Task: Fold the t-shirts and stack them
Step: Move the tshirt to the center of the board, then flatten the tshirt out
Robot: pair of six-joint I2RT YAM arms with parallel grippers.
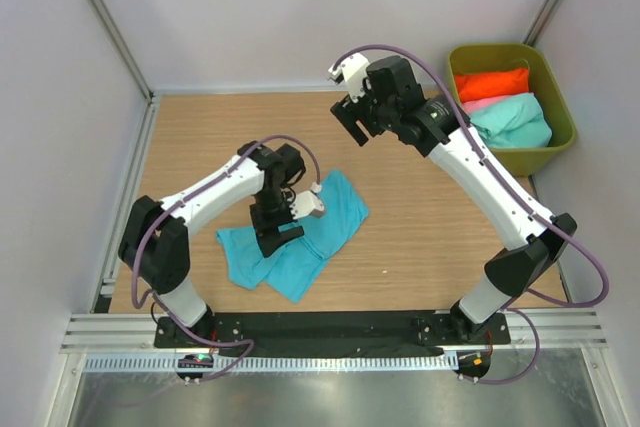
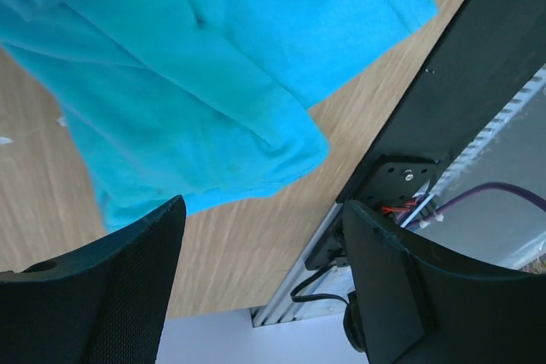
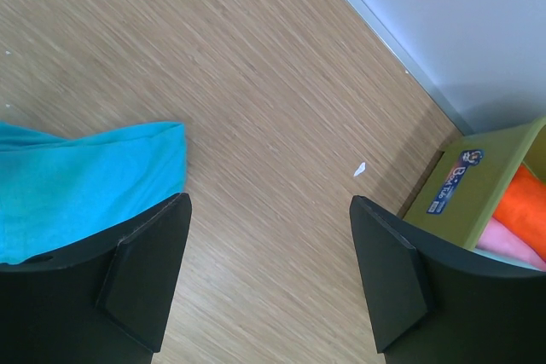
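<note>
- Top view: the turquoise-blue t-shirt (image 1: 300,239) lies rumpled on the table (image 1: 430,227), about 7 o'clock from centre. The left gripper (image 1: 277,237) hangs over it; the right gripper (image 1: 350,119) is raised near 12 o'clock. I judge the step to be spreading the first shirt for folding.
- Same view: the olive bin (image 1: 560,97) at 2 o'clock holds the orange-red t-shirt (image 1: 490,82), pink t-shirt (image 1: 478,104) and mint-green t-shirt (image 1: 512,119).
- Left wrist view: jaws apart, nothing between them, cloth bunched below. My next move calls for pinching a hem or corner.
- Right wrist view: jaws apart and empty, shirt edge at 9 o'clock, bin at 4 o'clock. I see no obstacle between.
</note>
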